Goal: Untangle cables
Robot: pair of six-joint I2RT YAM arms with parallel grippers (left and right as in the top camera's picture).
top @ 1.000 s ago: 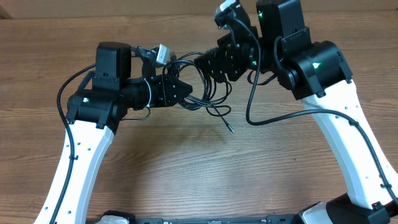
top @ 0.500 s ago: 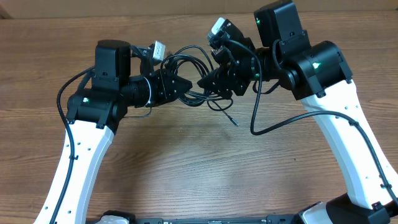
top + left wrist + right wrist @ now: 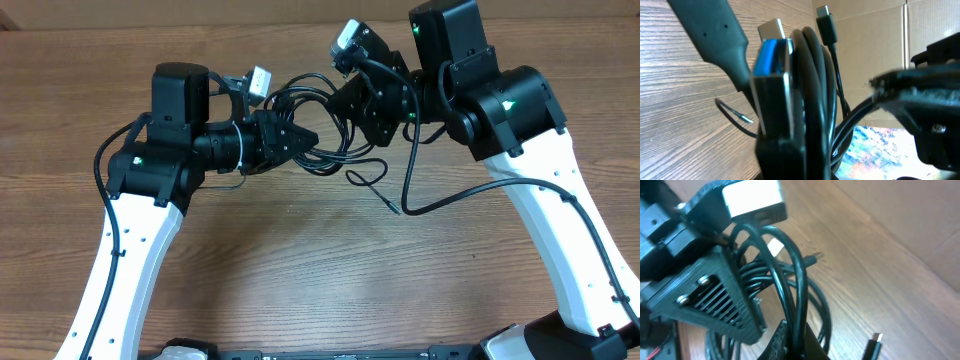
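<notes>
Item: thin black looped cables (image 3: pixel 330 152), tangled, hanging over the brown wooden desk (image 3: pixel 300 260), centre-far. Left gripper (image 3: pixel 306 138) jaws clenched on cables; right gripper (image 3: pixel 343 100) jaws likewise. Only the left wrist view shows a blue-tongued silver plug (image 3: pixel 771 55).

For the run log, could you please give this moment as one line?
left hand: shut on thin black tangled cables | right hand: shut on same cables

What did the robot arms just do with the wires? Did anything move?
The right gripper was open and has snapped shut on the cables. The loose plug end slid toward the right arm's side. The left gripper stayed clamped on the cables, about where it was.
</notes>
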